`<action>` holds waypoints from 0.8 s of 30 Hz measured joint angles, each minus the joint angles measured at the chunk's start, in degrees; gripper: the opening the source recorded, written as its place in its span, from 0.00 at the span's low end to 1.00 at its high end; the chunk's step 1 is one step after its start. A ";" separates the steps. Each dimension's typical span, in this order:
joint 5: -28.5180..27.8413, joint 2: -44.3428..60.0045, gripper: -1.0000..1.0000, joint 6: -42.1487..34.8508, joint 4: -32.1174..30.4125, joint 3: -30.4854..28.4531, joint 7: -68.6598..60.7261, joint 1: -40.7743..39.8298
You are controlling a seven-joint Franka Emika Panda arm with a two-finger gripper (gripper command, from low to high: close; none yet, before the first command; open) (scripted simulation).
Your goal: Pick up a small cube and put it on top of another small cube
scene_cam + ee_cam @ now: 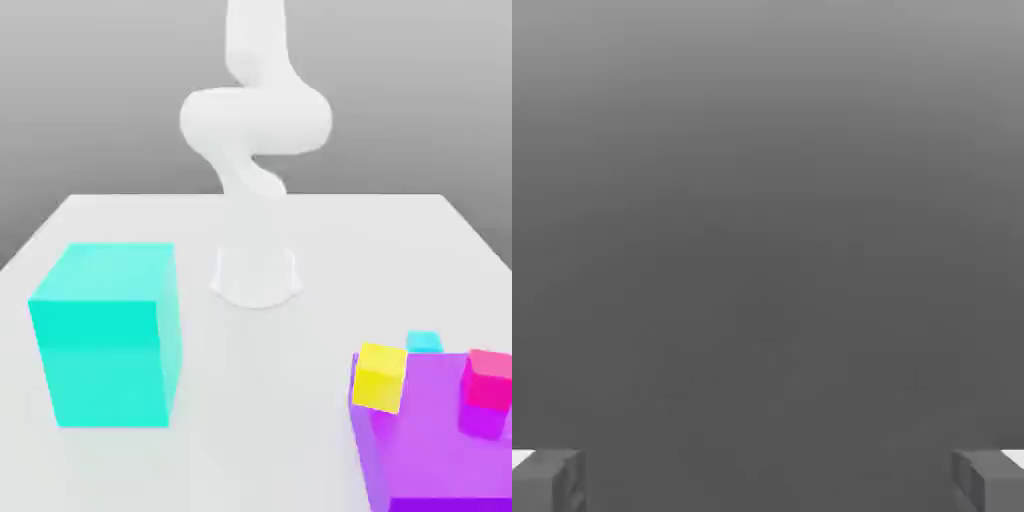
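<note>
Small cyan-blue cube (424, 342) sits at 4 o'clock from the centre of the exterior view, just beyond the far edge of the purple block (440, 430); its lower part is cut off by that edge, so contact with the block, or what it rests on, I cannot tell. Yellow cube (380, 378) lies at about 8 o'clock from the cyan one, near it in the view, turned a little and leaning in outline, overlapping the purple block's far corner. Pink cube (488, 380) at 4 o'clock from the cyan one, over the block's top face, with a darker magenta patch right under it. The block itself is broad and low, between 4 and 5 o'clock from the view's centre, running out of the frame. Big turquoise cube (110, 335) stands upright on the pale table (250, 380) at 8 o'clock, well apart from the purple block and the small cubes. White arm (257, 120) rises at 12 o'clock, its base (256, 275) on the table, between the turquoise cube and the small ones but farther back; upper part leaves the frame. End effector (768, 482), in the hand view: fingers spread wide, plain grey between them.
</note>
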 joint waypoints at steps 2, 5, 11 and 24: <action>0.14 3.88 0.50 2.92 -3.01 4.15 4.59 0.18; 0.28 9.48 0.50 7.09 -7.31 10.08 11.24 0.57; 0.50 20.94 0.50 15.51 -16.03 21.78 24.87 1.88; -10.43 46.41 0.50 33.15 -28.50 30.39 56.50 12.73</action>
